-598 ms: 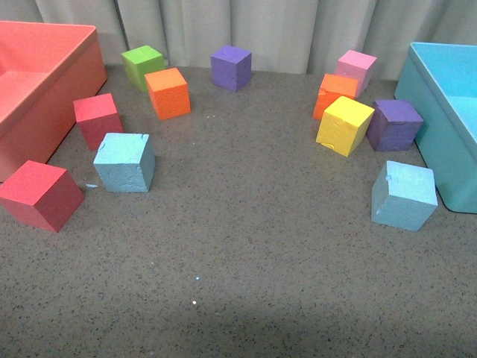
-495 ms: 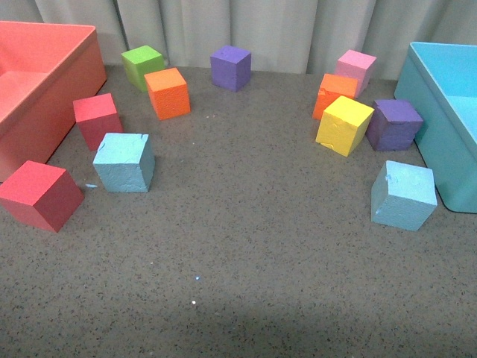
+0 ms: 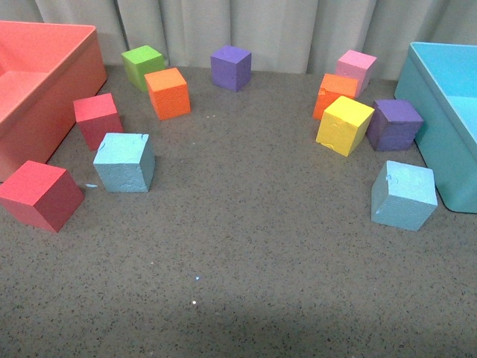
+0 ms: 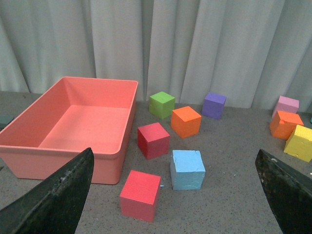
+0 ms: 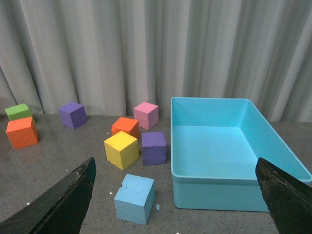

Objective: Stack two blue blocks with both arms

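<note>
Two grippers are hanging wide open, gripping nothing: left gripper [image 4: 174, 152], right gripper [image 5: 175, 161]. Left blue block [image 3: 124, 162] is sitting near a red cube [image 3: 41, 195], right blue block [image 3: 404, 195] just beside the light-blue bin [image 3: 440, 149], well apart. Nothing is stacked yet; grasping and stacking are all remaining.

Nothing to read here, honestly. No text, labels, brand marks, numbers or signs show up on anything in any of the three views.
</note>
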Action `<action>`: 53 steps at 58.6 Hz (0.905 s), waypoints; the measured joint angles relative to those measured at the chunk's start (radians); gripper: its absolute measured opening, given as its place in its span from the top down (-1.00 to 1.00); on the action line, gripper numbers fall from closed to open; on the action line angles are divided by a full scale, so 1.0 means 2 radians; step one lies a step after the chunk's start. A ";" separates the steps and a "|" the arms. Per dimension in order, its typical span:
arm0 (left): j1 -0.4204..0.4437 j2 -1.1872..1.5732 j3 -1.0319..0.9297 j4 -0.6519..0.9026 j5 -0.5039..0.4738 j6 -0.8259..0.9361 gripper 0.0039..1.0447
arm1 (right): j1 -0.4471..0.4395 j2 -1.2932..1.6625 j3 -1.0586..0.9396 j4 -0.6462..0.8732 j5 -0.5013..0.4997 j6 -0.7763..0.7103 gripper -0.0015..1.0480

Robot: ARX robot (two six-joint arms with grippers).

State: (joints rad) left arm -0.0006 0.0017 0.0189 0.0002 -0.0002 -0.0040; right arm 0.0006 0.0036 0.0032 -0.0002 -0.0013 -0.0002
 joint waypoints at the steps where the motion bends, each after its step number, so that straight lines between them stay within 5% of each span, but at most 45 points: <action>1: 0.000 0.000 0.000 0.000 0.000 0.000 -0.88 | 0.000 0.000 0.000 0.000 0.000 0.000 -0.82; 30: 0.000 0.000 0.000 0.000 0.000 0.000 -0.88 | 0.000 0.000 0.000 0.000 0.000 0.000 -0.82; 33: 0.000 0.000 0.000 0.000 0.000 0.000 -0.88 | 0.038 0.029 0.007 -0.009 0.119 -0.055 -0.82; 36: 0.000 0.000 0.000 0.000 -0.001 0.000 -0.88 | 0.053 0.077 0.020 -0.011 0.181 -0.086 -0.82; 53: 0.000 0.000 0.000 0.000 0.000 0.000 -0.88 | 0.049 0.501 0.177 0.091 0.090 0.046 -0.82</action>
State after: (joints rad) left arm -0.0010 0.0017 0.0189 0.0002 -0.0006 -0.0044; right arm 0.0986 1.0050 0.3580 0.1822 0.1787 0.0910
